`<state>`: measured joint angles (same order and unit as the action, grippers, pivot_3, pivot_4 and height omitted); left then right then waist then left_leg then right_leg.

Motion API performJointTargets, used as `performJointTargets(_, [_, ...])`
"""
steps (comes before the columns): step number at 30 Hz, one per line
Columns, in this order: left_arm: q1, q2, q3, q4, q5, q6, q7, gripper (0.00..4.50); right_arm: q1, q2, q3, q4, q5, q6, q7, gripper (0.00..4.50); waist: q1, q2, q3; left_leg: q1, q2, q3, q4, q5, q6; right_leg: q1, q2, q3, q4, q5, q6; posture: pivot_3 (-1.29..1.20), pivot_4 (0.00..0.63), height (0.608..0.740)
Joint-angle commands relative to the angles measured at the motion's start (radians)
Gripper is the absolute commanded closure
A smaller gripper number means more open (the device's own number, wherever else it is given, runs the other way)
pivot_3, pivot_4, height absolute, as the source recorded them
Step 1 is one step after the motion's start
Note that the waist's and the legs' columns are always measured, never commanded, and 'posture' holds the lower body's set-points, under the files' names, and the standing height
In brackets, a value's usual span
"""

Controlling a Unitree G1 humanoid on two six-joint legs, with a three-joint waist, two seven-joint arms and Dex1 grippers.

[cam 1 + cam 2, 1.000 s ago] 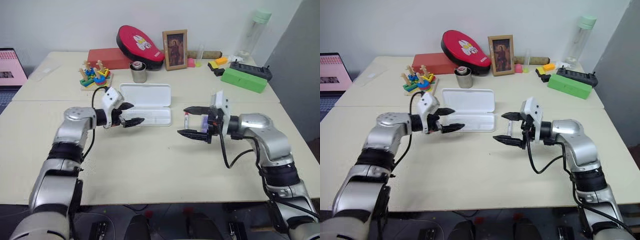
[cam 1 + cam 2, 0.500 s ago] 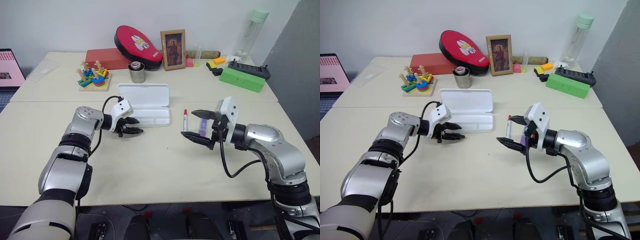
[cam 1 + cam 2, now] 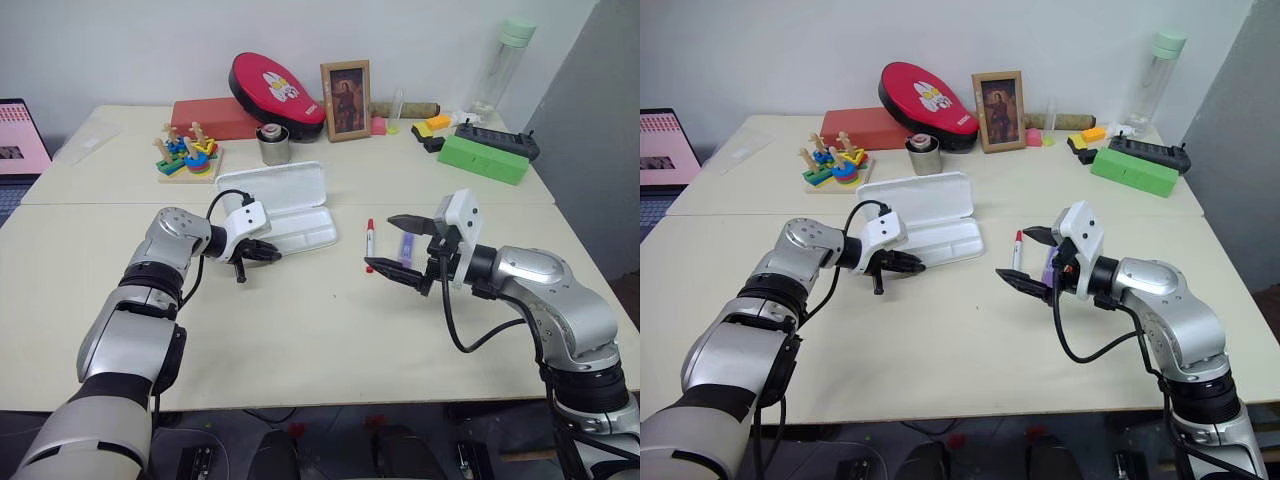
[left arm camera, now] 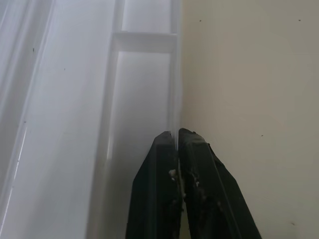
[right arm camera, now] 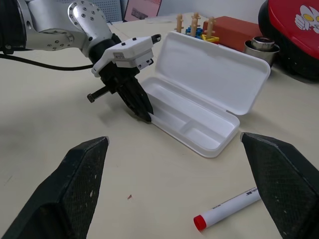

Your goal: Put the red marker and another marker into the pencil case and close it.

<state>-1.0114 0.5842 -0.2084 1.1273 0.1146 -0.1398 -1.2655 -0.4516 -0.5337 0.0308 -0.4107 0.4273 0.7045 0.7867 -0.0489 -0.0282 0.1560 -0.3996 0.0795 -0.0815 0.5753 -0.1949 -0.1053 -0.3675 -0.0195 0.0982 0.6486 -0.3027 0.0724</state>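
The white pencil case lies open on the table, with its lid raised at the back. My left gripper is shut on the thin front wall of its tray, near the tray's left end. The red marker lies on the table just right of the case. A short purple highlighter lies beside it, partly behind my right gripper. That gripper hangs open above both markers, holding nothing.
Along the back of the table stand a red pouch, a picture frame, a metal cup, a wooden stacking toy, a green box and a bottle. A laptop is at the far left.
My left gripper came down and shut on the front wall of the case. The case has turned a little and its lid stands higher. The right gripper stays open over the markers.
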Motion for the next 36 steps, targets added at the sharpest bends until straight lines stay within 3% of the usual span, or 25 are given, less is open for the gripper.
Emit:
performJointTargets(1, [0.028, 0.017, 0.049, -0.093, -0.064, -0.001, -0.069, 4.45, -0.006, -0.029, -0.042, -0.056, 0.051, -0.003, 0.02, 0.0, 0.0, 0.0, 0.0, 0.0, 0.0, 0.0, 0.0, 0.0, 0.0, 0.0, 0.0, 0.0, 0.0, 0.0, 0.0, 0.0, 0.15, 0.74])
performJointTargets(9, [0.326, 0.13, 0.058, -0.671, -0.195, 0.197, -0.255, 4.45, 0.004, -0.108, -0.061, -0.1, 0.121, 0.016, 0.06, 0.0, -0.002, 0.0, 0.0, -0.001, 0.0, 0.0, -0.001, 0.0, 0.0, 0.0, 0.0, 0.0, -0.001, 0.0, 0.0, 0.0, 0.15, 0.74])
performJointTargets(16, [0.55, 0.209, 0.057, -1.048, -0.233, 0.363, -0.215, 4.45, 0.013, -0.137, -0.052, -0.115, 0.146, 0.025, 0.067, 0.0, 0.005, 0.0, 0.0, 0.001, 0.001, 0.0, 0.0, 0.0, 0.0, 0.001, 0.0, 0.0, 0.0, 0.0, 0.0, 0.0, 0.15, 0.74])
performJointTargets(27, [0.616, 0.228, 0.048, -1.113, -0.238, 0.395, -0.157, 4.45, 0.028, -0.156, -0.034, -0.124, 0.163, 0.028, 0.068, 0.0, 0.017, 0.0, 0.0, 0.0, 0.001, 0.0, 0.002, 0.001, 0.001, 0.001, 0.0, 0.001, -0.001, 0.001, 0.001, 0.0, 0.15, 0.74])
performJointTargets(36, [0.599, 0.239, 0.034, -1.037, -0.22, 0.286, -0.173, 4.45, 0.035, -0.165, -0.016, -0.119, 0.161, 0.027, 0.071, 0.0, 0.017, 0.0, 0.0, 0.0, 0.001, 0.0, 0.001, 0.001, 0.001, 0.001, 0.0, 0.001, -0.001, 0.001, 0.001, 0.0, 0.15, 0.74])
